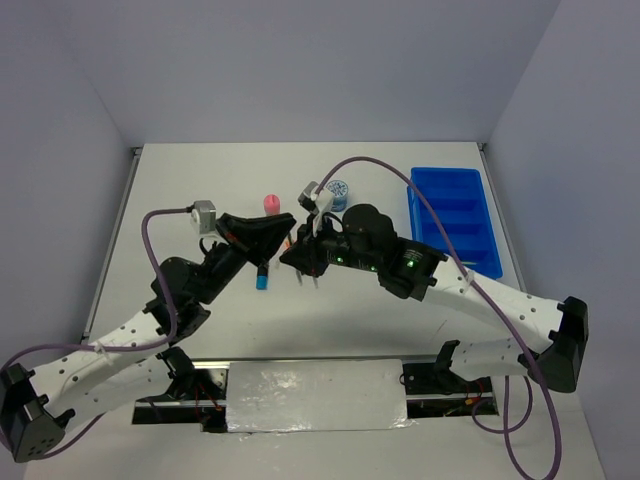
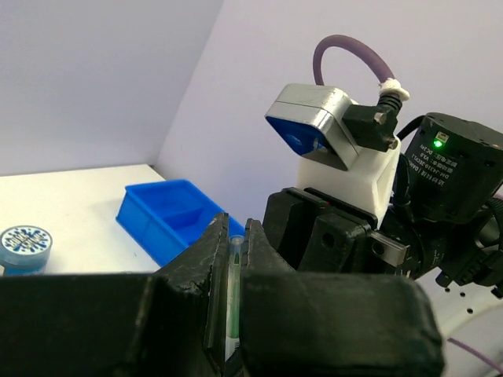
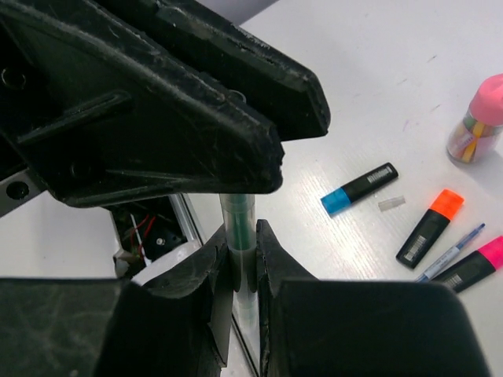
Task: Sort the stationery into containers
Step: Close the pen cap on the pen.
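Left claw (image 2: 234, 236) is clenched on a thin pale pen (image 2: 233, 292) with a green core. You can see the barrel pinched upright between its jaws. Right claw (image 3: 244, 237) is clamped on the same pen, and its wrist view shows the left claw directly above. So you've got both claws on one pen, tip to tip, held off the surface (image 1: 360, 320) around mid-table.

On the surface just near-side of the claws lies the blue-capped highlighter (image 1: 262, 278). The right wrist view also shows the orange-capped highlighter (image 3: 430, 228), the pink-capped highlighter (image 3: 471, 265), a second pale pen (image 3: 449, 253) between those two, and a small clear cap (image 3: 391, 203). The pink-topped tube (image 1: 271, 203) stands upright just beyond the claws, and one patterned roll (image 1: 337, 190) sits further right. The blue tray (image 1: 455, 215) is at the far right, well apart from the pen.
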Available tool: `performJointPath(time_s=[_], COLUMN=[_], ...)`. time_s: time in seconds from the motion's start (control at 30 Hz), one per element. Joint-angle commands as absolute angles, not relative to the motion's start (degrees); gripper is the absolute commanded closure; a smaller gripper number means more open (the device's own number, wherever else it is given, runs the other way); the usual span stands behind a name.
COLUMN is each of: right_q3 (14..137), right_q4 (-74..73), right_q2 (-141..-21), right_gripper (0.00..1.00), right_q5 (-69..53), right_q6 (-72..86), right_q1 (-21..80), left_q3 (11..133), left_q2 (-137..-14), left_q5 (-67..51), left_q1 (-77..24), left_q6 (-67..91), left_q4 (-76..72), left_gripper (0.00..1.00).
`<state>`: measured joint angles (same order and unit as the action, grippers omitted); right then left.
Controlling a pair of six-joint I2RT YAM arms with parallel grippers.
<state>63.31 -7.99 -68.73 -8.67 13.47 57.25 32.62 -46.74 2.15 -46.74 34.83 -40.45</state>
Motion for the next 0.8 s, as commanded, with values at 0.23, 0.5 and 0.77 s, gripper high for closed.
performJointPath(time_s=[0.23, 0.5, 0.77], right_q3=[61.10, 52.30, 42.81], right_q4=[15.54, 16.00, 6.43], right_q2=[-68.03, -63.47, -54.25], right_gripper=[1.00, 1.00, 1.00], right_q5=[-8.25, -1.60, 3.95], right_q6=[19.50, 20.65, 28.47], right_q1=[54.84, 53.18, 38.89], left_q3=[45.68, 59.58, 82.38], left_q2=[-52.02, -57.92, -61.07], left_q5=[-4.66, 4.63, 46.53], left_q1=[-52.38, -52.30, -48.44], left_q6=[27.61, 25.74, 38.13], left_q4=[-11.63, -0.19, 27.57], left_gripper=[0.84, 0.40, 0.01])
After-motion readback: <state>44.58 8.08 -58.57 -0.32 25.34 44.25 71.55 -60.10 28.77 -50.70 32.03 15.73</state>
